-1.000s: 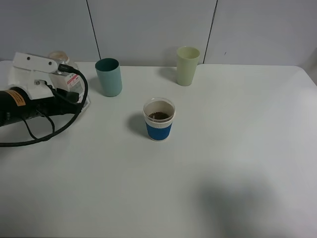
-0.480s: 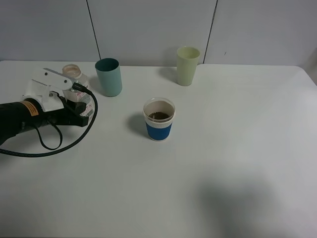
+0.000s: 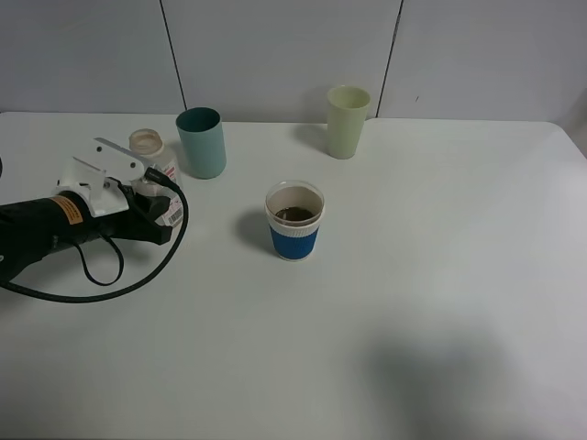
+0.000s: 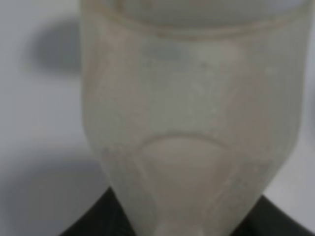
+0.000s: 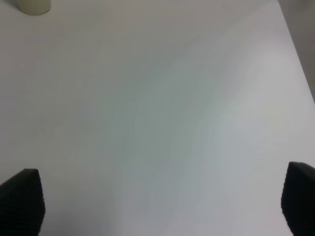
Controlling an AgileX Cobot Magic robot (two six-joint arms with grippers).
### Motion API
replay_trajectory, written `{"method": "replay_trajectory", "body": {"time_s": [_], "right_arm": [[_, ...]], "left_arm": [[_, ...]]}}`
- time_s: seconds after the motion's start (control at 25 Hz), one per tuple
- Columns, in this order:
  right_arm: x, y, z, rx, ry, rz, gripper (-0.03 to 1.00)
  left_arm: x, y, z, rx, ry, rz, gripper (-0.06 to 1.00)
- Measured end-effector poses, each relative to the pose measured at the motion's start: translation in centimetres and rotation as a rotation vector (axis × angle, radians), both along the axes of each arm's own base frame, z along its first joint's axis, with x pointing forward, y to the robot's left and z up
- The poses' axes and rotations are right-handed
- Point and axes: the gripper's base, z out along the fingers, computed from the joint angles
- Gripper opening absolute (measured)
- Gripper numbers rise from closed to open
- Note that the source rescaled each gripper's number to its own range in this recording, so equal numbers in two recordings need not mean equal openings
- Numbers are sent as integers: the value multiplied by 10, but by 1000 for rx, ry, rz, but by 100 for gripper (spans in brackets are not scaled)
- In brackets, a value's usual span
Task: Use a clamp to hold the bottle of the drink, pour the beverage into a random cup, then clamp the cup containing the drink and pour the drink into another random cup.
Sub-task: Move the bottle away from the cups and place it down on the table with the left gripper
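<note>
The left fingers (image 3: 156,231) pinched the bottle (image 3: 147,145). Released before it stood flat on the table (image 3: 440,275), it might topple against the teal cup (image 3: 202,147). The right fingers (image 5: 22,201) hung spread.

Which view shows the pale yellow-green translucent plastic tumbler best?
Exterior high: the pale yellow-green tumbler stands whole, upright, unobstructed. Right wrist catches only a cropped part at the frame's edge; left wrist shows none of it.

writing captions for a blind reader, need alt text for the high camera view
On the left of a white table, the left claw grips a small clear bottle. A blue-banded cup holding brown drink stands mid-table, with a teal cup and a pale green cup behind it.
</note>
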Motion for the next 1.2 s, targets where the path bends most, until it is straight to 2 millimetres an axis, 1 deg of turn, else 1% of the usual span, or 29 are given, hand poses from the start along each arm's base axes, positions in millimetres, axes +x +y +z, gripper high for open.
{"method": "replay_trajectory", "body": {"time_s": [0.56, 0.72, 0.96, 1.2], "right_arm": [[0, 0, 0, 0, 0, 0, 89], [0, 0, 0, 0, 0, 0, 89], [0, 0, 0, 0, 0, 0, 89], [0, 0, 0, 0, 0, 0, 89]], "left_arm": [[1, -1, -3, -13, -20, -4, 4], [-3, 0, -5, -10, -5, -3, 4], [-7, 1, -7, 61, -27, -41, 4], [-7, 1, -7, 67, -29, -45, 4]]}}
